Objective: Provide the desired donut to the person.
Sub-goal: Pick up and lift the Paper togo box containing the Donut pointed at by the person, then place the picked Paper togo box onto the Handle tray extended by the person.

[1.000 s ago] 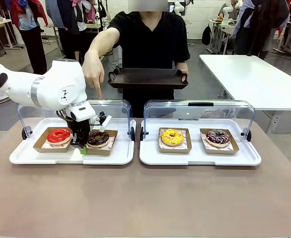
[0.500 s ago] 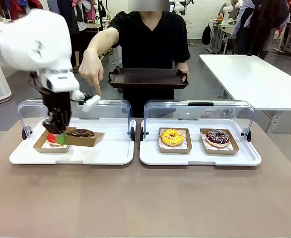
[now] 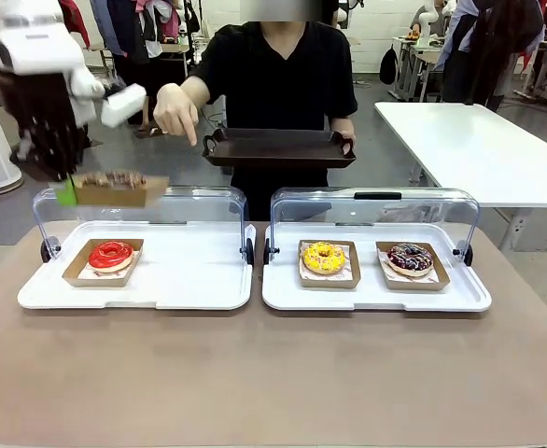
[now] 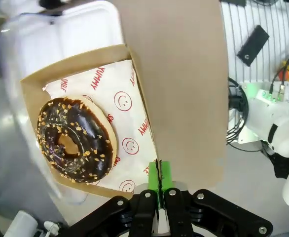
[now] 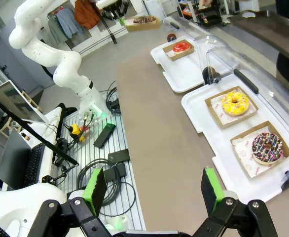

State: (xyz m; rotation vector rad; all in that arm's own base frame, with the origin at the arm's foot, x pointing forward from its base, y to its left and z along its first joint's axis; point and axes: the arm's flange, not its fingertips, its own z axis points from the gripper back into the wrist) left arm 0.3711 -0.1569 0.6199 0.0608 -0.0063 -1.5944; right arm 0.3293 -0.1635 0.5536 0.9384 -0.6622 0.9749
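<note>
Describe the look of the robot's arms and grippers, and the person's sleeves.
The left arm is glossy white with rounded joints. Both the left gripper and right gripper are black, with silver bolts at the linkages and bright green finger pads. The person wears a black short-sleeved T-shirt, leaving the forearms bare.

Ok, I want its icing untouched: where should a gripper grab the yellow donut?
Probably the near wall of its cardboard tray, from above on the robot's side: that thin rim stands up clear of the yellow donut, and the clear lid stands raised along the far side.
</note>
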